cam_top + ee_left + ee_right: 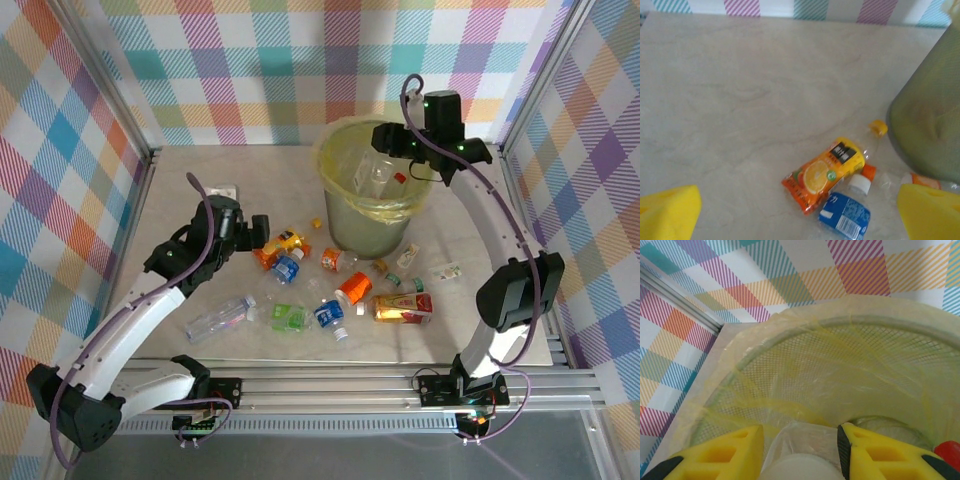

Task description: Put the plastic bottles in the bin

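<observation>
Over the mouth of the bin [362,228], at the back of the bench [200,180], the right claw [799,440] is pinched on a clear bottle [795,466], with the yellow-lined mesh wall below it. A red cap [948,450] lies in the bottom of the bin.

The left claw [243,230] is spread wide and holds nothing, hanging above an orange-labelled bottle [827,172] and a blue-labelled bottle [847,215] that lie touching, just left of the bin's foot. The orange-labelled one's yellow cap [879,127] points to the bin.

Nearer the arms lie a long clear bottle [220,318], a green-labelled bottle [288,318], an orange-labelled bottle [355,288] and a red-and-yellow bottle [403,307].
</observation>
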You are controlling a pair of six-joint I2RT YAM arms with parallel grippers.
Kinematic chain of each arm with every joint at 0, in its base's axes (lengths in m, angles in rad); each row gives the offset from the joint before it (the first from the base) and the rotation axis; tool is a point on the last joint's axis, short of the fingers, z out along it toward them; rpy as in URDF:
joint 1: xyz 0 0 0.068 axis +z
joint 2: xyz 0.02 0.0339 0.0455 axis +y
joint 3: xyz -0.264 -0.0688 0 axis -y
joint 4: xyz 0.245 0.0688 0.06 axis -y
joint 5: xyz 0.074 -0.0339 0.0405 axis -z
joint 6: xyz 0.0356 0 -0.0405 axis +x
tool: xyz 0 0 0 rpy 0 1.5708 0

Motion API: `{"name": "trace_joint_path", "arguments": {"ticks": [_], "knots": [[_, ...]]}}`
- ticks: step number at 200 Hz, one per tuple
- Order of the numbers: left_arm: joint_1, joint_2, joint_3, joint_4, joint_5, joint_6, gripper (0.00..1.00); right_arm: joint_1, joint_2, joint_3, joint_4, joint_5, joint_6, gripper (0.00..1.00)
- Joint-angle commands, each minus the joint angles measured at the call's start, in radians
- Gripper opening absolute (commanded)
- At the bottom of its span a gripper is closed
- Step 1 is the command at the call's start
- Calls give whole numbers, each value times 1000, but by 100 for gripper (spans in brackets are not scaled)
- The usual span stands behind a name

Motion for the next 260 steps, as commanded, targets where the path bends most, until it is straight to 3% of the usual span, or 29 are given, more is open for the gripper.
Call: {"name": "trace_joint_path", "arguments": {"ticks": [1, 95, 118, 167, 213, 240, 260], "knots": [[13, 26, 32, -160, 31, -29, 100, -3, 33, -15, 75, -38, -2, 9], [14, 53, -18, -375, 84, -139, 100, -3, 114, -30, 65, -5, -34, 42], [13, 31, -81, -347, 96, -209, 100, -3, 103, -46, 73, 1, -35, 48], [23, -93, -213, -312, -25, -505, 100, -3, 97, -52, 63, 10, -40, 65], [50, -248, -319, -348, -58, -855, 100, -3, 84, -76, 73, 15, -49, 89], [55, -325, -366, -400, -64, -1033, 100, -3, 89, -72, 66, 13, -55, 97], [55, -392, -411, -375, -58, -1084, 100, -3, 90, -71, 67, 7, -59, 100]]}}
